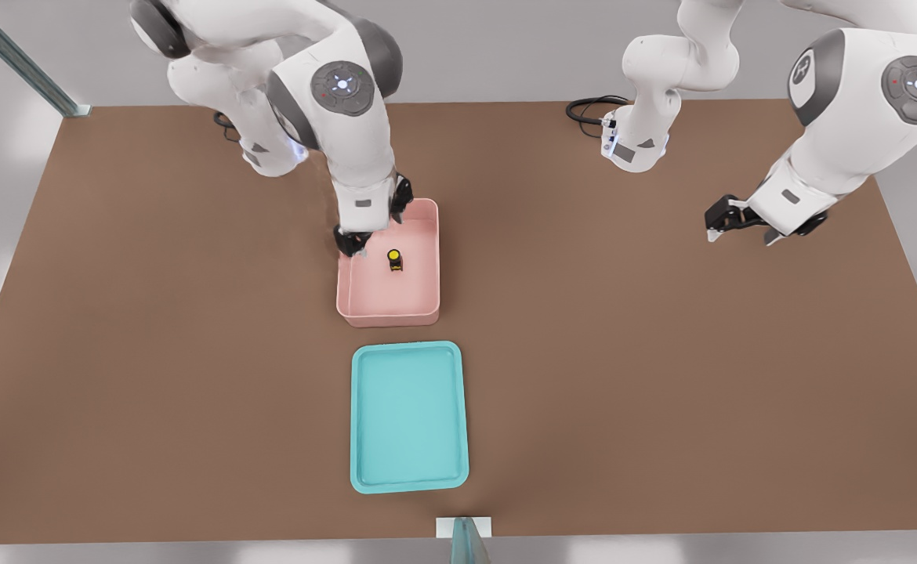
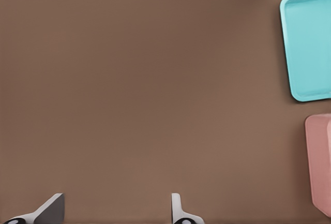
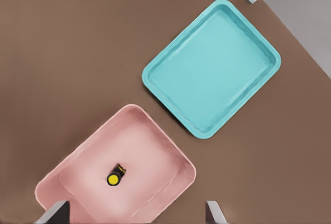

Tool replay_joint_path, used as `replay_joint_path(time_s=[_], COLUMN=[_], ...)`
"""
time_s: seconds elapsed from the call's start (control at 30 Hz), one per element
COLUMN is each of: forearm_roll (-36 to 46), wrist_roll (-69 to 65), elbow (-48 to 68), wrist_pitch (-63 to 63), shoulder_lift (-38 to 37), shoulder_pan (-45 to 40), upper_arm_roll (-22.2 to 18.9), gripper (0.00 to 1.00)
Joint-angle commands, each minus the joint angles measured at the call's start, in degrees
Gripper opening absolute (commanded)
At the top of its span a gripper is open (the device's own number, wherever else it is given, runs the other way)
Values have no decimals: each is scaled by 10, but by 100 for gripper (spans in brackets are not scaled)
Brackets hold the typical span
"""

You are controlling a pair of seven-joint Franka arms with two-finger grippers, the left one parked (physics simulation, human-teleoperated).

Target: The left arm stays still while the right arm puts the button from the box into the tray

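The button (image 1: 394,259), a small black cylinder with a yellow top, stands inside the pink box (image 1: 388,312) near its middle. My gripper (image 1: 372,219) hovers above the box's far corner on the front view's left, well above the rim. In the right wrist view its fingertips (image 3: 54,214) are spread wide, and the gripper (image 3: 134,216) is open with nothing in it; the button (image 3: 115,176) sits in the box (image 3: 170,182) just ahead of them. The turquoise tray (image 1: 407,415) lies empty just in front of the box, also visible as the tray (image 3: 212,69) from the wrist.
The parked arm's gripper (image 1: 737,215) hangs over the table at the front view's right. A black cable (image 1: 588,110) lies by the far edge. A small metal bracket (image 1: 464,533) stands at the near edge. The parked wrist sees the tray (image 2: 310,43) and box (image 2: 320,162).
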Motion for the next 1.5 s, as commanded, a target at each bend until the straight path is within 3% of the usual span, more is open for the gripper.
replay_joint_path(time_s=[0.0, 0.03, 0.07, 0.1, 0.17, 0.2, 0.23, 0.27, 0.4, 0.53, 0.6, 0.77, 0.93, 1.47], forearm_roll=[85, 28, 31, 56, 47, 36, 36, 37, 68, 79, 124, 196, 200, 200], wrist_roll=[434, 506, 526, 525, 520, 515, 454, 371, 294, 261, 262, 282, 303, 308], elbow=[-26, -84, -219, -259, -436, -512, -514, -511, -487, -576, -572, -573, -630, -663], wrist_pitch=[-20, 8, 105, 119, 290, 374, 382, 382, 403, 519, 519, 540, 624, 705], shoulder_lift=[-2, -26, -90, -101, -139, -152, -146, -143, -101, -99, -96, -78, -69, -13], shoulder_pan=[32, 100, 144, 267, 270, 294, 319, 320, 321, 321, 321, 311, 311, 314], upper_arm_roll=[4, 9, -35, -196, -202, -239, -327, -386, -456, -466, -462, -396, -357, -320], gripper=[100, 100, 100, 100, 100, 100, 100, 99, 99, 99, 99, 99, 99, 99])
